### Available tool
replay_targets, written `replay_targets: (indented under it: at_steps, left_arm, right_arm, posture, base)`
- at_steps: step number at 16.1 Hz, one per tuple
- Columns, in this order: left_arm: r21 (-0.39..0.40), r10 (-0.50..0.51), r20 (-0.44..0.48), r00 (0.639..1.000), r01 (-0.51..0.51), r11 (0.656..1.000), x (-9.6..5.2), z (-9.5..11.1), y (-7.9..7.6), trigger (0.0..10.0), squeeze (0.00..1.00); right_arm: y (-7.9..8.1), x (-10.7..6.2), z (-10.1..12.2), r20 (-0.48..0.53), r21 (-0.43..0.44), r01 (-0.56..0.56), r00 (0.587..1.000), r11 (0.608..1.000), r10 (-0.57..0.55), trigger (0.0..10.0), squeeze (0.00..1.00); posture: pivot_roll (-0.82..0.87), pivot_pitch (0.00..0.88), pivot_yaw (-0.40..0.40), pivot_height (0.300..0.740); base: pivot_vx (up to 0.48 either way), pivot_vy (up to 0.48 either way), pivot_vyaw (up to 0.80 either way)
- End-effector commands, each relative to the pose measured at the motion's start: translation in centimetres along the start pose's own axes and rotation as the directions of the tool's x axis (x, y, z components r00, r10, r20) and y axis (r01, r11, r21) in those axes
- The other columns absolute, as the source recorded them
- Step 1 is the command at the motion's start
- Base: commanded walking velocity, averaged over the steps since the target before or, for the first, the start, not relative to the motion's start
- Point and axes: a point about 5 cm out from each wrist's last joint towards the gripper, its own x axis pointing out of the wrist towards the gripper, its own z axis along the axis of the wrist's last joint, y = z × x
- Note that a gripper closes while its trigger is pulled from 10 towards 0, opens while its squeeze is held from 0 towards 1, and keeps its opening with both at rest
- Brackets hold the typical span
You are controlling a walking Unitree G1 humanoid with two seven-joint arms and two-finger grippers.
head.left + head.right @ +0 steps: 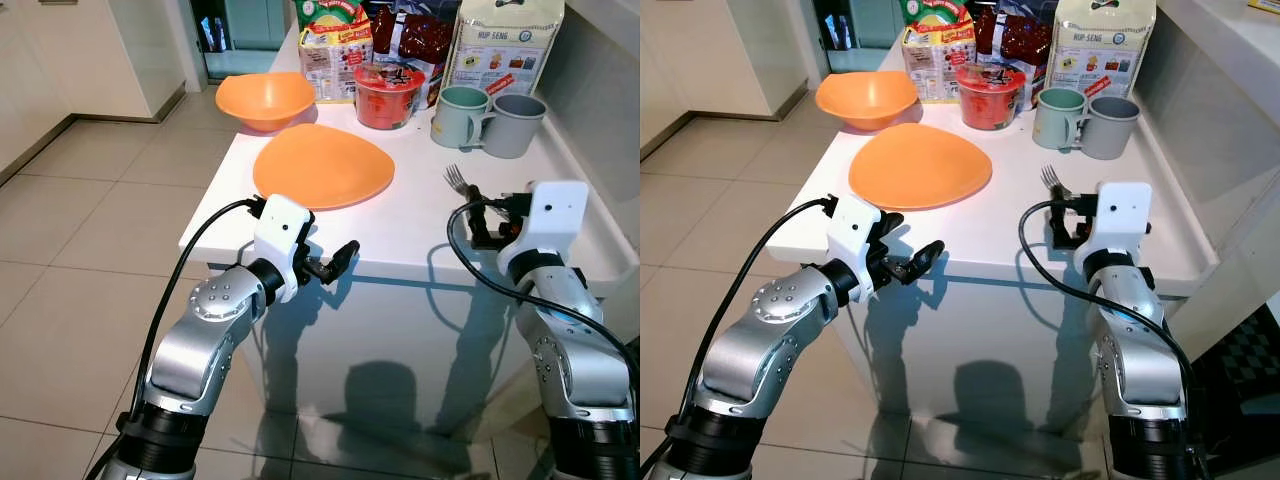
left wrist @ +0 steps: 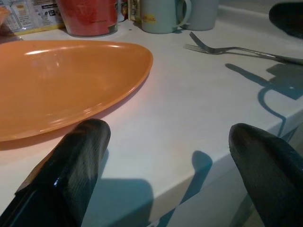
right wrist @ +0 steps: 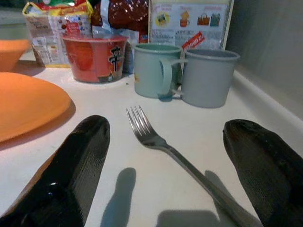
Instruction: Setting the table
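While both grippers hang open at the white table's (image 1: 420, 225) near edge, the fork (image 3: 163, 144) lies below the right gripper's (image 1: 487, 222) fingers, at three o'clock from the orange plate (image 1: 322, 166); left gripper (image 1: 335, 262) at six

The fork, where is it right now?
The fork lies on the white table on the robot's right, below the open fingers of the right gripper. The orange plate is to its left, the two mugs behind it.
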Motion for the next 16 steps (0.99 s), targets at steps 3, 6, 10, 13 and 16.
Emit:
replay_targets:
  at_steps: [3, 6, 10, 13, 16]
  left_arm:
    - [0.029, -0.014, 0.0, 1.0, 0.014, 0.999, 0.2, 0.3, 0.0, 10.0, 0.0]
    - [0.022, -0.009, 0.01, 1.0, 0.009, 1.0, 0.2, 0.5, -0.2, 10.0, 0.0]
    - [0.025, -0.008, 0.004, 1.0, 0.008, 1.0, -0.1, 0.4, -0.1, 10.0, 0.0]
    - [0.03, -0.007, -0.001, 1.0, 0.007, 1.0, -0.3, 0.4, 0.1, 10.0, 0.0]
    - [0.032, -0.002, -0.004, 1.0, 0.002, 0.999, -0.4, 0.3, 0.2, 10.0, 0.0]
  right_arm:
    - [-0.5, 0.7, -0.4, -0.037, 0.011, 0.03, 0.999, 0.999, -0.03, 10.0, 0.0]
    - [-0.6, 1.0, -0.6, -0.038, 0.018, 0.049, 0.998, 0.999, -0.049, 10.0, 0.0]
    - [-0.2, 1.0, -1.6, -0.094, 0.103, 0.07, 0.994, 0.992, -0.06, 10.0, 0.0]
    - [-0.3, 1.2, -1.5, -0.093, 0.123, 0.09, 0.993, 0.988, -0.078, 10.0, 0.0]
    - [-0.7, 1.3, -1.5, -0.087, 0.125, 0.113, 0.991, 0.986, -0.103, 10.0, 0.0]
  posture:
    - [0.02, 0.011, 0.025, 0.74]
    - [0.02, 0.004, 0.029, 0.74]
    - [0.03, 0.008, 0.035, 0.74]
    - [0.03, 0.011, 0.038, 0.74]
    - [0.03, 0.011, 0.038, 0.74]
  base:
    - [0.0, 0.0, 0.0]
    - [0.0, 0.0, 0.0]
    - [0.0, 0.0, 0.0]
    - [0.0, 0.0, 0.0]
    - [0.0, 0.0, 0.0]
